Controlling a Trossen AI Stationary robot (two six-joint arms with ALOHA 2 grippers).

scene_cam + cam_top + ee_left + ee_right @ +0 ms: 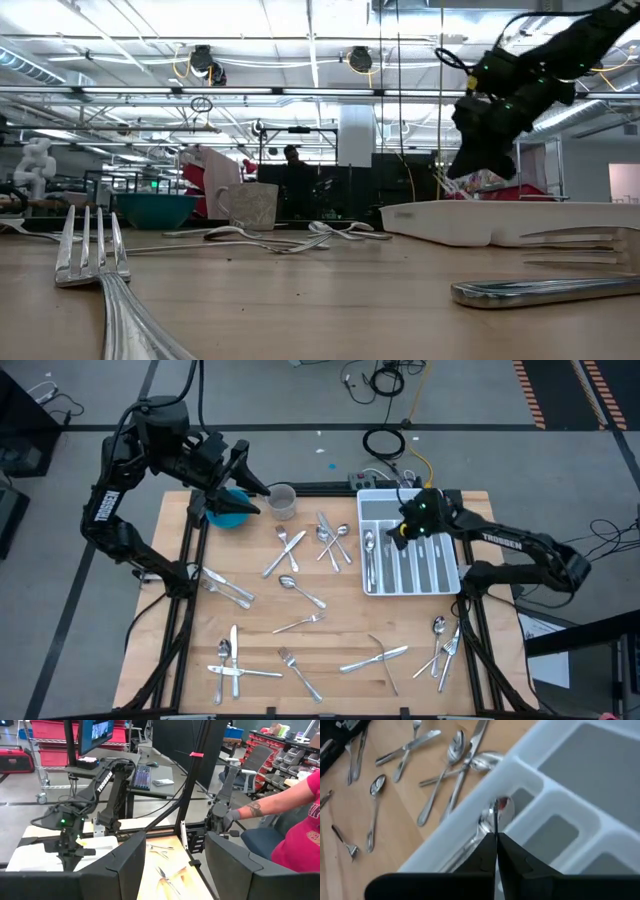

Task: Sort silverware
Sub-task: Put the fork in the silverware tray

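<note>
Jaws of the right gripper [495,840] pinch a fork over the tray [452,582] for release; left gripper [243,480] jaws open, waiting above the bowl [228,513].

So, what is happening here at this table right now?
A two-armed robot is sorting silverware into a white tray. The right pincer is over the tray's left compartment, shut on a thin piece of silverware, beside a spoon already lying there. Several pieces lie in the tray; many more are scattered on the wooden table. The left pincer waits open above the blue bowl, next to a cup.
</note>
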